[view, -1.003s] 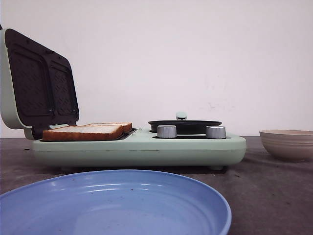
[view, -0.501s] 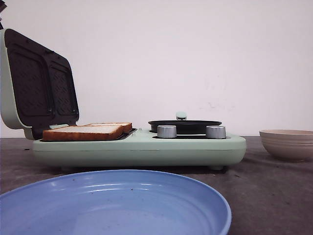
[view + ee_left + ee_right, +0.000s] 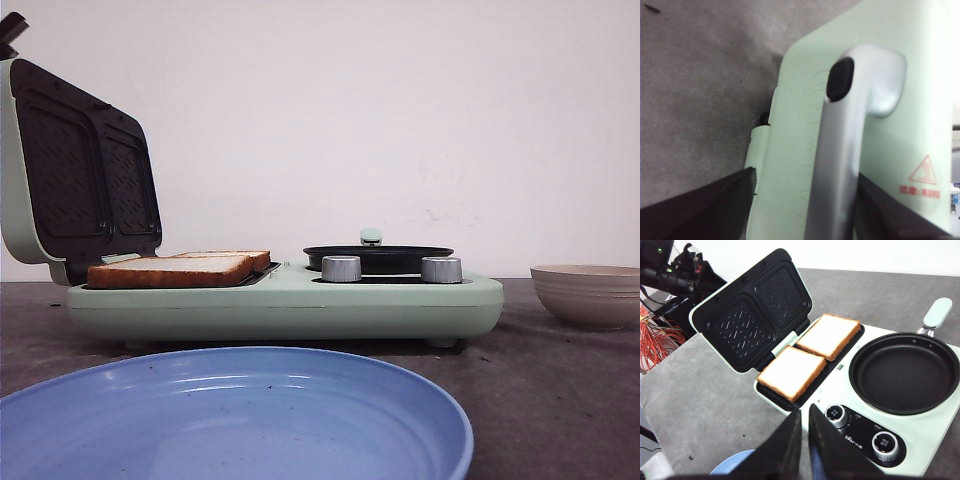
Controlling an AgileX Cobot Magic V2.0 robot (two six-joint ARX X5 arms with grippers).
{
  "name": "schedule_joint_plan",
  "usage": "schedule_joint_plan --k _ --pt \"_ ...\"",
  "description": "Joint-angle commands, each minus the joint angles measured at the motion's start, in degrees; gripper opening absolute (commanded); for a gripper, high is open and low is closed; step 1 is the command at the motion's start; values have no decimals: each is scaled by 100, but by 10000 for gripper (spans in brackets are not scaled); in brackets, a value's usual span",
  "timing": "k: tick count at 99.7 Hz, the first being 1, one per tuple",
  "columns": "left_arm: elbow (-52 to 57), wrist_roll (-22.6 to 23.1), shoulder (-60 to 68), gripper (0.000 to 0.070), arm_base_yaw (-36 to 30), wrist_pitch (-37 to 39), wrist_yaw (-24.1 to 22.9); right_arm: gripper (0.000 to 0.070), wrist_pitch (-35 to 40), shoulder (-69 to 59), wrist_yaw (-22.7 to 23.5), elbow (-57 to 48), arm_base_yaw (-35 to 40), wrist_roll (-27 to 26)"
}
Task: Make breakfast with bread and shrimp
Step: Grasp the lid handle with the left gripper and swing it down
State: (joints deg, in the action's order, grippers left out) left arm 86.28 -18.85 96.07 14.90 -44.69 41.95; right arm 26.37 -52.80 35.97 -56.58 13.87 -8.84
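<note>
Two square slices of white bread with brown crusts lie side by side on the lower plate of the pale green sandwich maker, whose lid is raised for loading. The left gripper fingers are spread around the silver lid handle, seemingly to shut it. The right gripper fingers are nearly closed, holding nothing. No shrimp is seen.

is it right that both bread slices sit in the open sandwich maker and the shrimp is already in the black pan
Not quite. The two bread slices do lie in the open sandwich maker, but the black pan is empty, as the right wrist view shows. No shrimp appears in any view.
</note>
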Motion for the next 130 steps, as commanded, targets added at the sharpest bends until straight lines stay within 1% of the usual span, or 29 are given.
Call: schedule_joint_plan --k 1,4,16,22,27,41,56,66,76,112,130 --pt "120 17 138 302 -20 59 7 12 -61 -24 7 -31 26 -22" --pt "120 20 138 287 -31 59 7 12 -61 -24 7 -31 26 -26" --pt "120 17 138 136 -57 63 11 12 -61 -24 7 -31 26 -98" --pt "120 17 138 103 -57 57 17 12 -61 -24 7 -31 26 -101" --pt "120 13 136 103 -57 50 74 12 -61 -22 9 -28 26 -101" --pt "120 -20 136 103 -57 55 450 12 -63 -22 7 -31 26 -101" --pt "120 -31 136 103 -107 55 492 12 -66 -24 7 -28 26 -98" --pt "120 -52 136 103 -184 66 616 12 -66 -24 7 -31 26 -101" --pt "120 -166 136 103 -293 131 616 12 -68 -24 7 -28 26 -98" --pt "120 -210 136 103 -837 505 614 12 -72 -22 7 -28 26 -101" --pt "122 -481 136 103 -1119 831 614 12 -74 -24 7 -31 26 -103"
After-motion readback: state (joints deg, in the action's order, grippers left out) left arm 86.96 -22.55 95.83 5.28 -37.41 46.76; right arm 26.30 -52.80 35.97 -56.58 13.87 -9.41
